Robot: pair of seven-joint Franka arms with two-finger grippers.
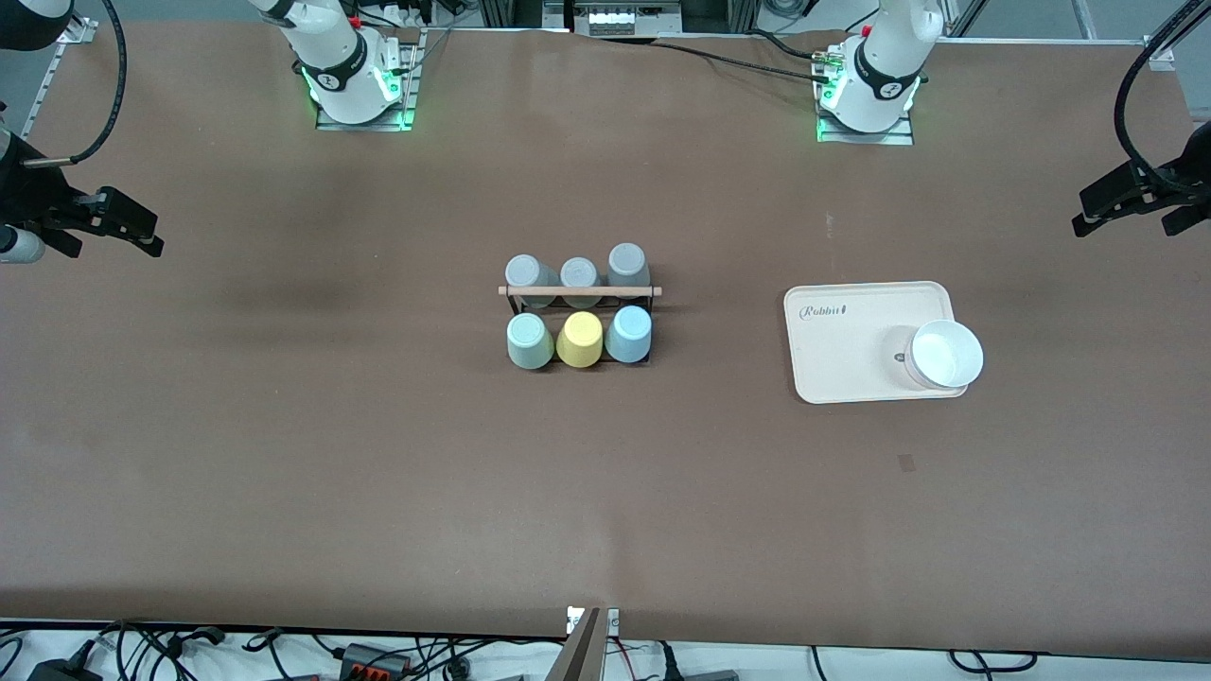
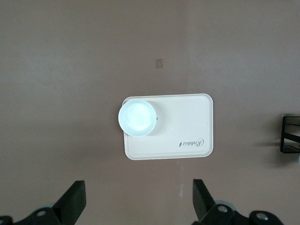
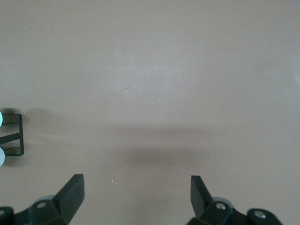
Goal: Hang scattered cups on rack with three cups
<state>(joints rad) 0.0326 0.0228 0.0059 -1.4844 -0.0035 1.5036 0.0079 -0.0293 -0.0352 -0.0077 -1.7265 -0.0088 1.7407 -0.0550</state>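
Note:
The black wire rack [image 1: 579,301] with its wooden rod [image 1: 579,290] stands mid-table. Upside down on its pegs, in the row nearer the front camera, are the mint green cup [image 1: 529,340], a yellow cup [image 1: 579,339] and the light blue cup [image 1: 628,334]. Three grey cups [image 1: 579,274] fill the farther row. My left gripper [image 2: 139,201] hangs open and empty high over bare table beside the tray. Over bare table toward the right arm's end, my right gripper [image 3: 137,197] is open and empty too; the rack's end [image 3: 16,136] shows at that view's edge. Both grippers show in the front view.
A cream tray [image 1: 851,340] lies toward the left arm's end, with a white bowl [image 1: 946,355] on its corner nearest the front camera; the tray [image 2: 187,126] and bowl [image 2: 137,117] also show in the left wrist view. My black grippers overhang both table ends.

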